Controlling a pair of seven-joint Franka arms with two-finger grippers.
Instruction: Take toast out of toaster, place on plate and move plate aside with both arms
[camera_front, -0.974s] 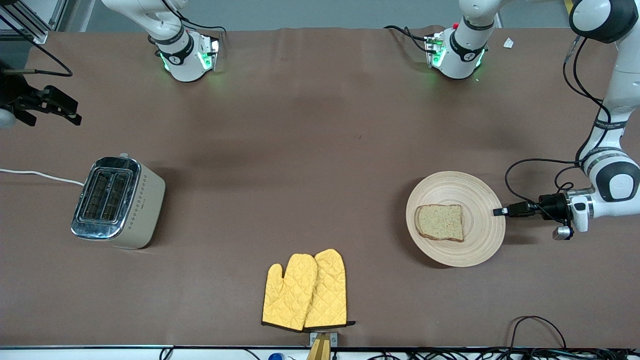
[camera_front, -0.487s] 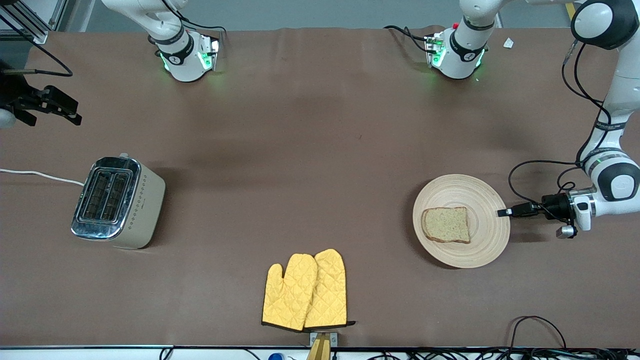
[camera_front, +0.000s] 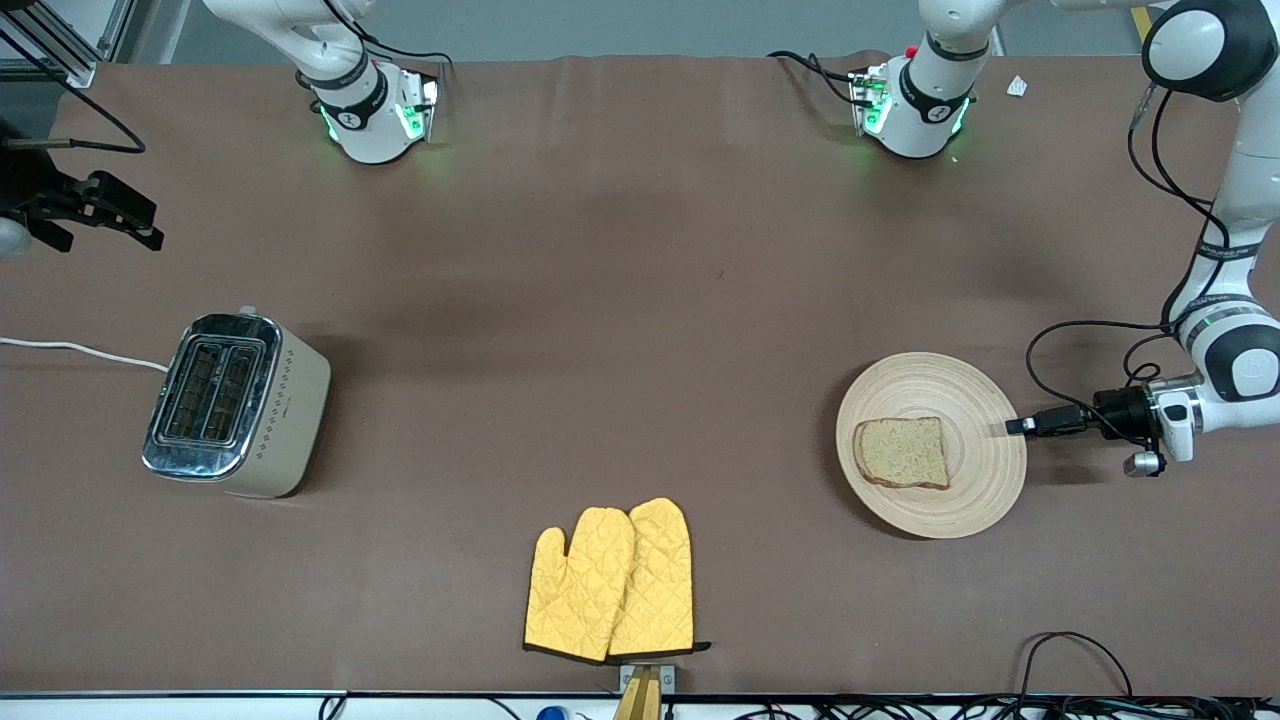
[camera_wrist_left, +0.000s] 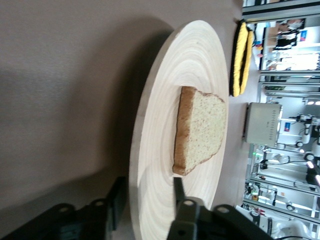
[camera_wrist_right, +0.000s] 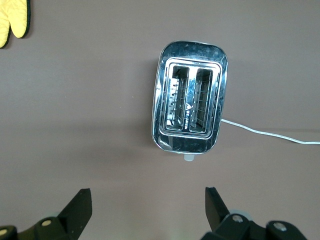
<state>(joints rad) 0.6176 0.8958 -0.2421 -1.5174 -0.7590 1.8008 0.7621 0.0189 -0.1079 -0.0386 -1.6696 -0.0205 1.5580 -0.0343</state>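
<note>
Toast (camera_front: 902, 453) sits on the plate (camera_front: 975, 400), toaster (camera_front: 236, 405) empty. Left gripper (camera_front: 1012, 427) straddles the rim, fingers (camera_wrist_left: 179, 192) look parted, possibly just clear. We back out level, no snagging. Right gripper (camera_wrist_right: 147, 207) waits spread above the toaster.

I see toast (camera_front: 903, 452) on the plate (camera_front: 975, 500), left hand (camera_front: 1018, 426) at its rim. Right hand (camera_front: 140, 232) waits above the toaster (camera_front: 235, 404).

Robotics lab, brown-covered test table (camera_front: 640, 300), aluminium framing (camera_front: 60, 40), equipment racks (camera_wrist_left: 285, 150), trailing cables (camera_front: 1080, 650)
</note>
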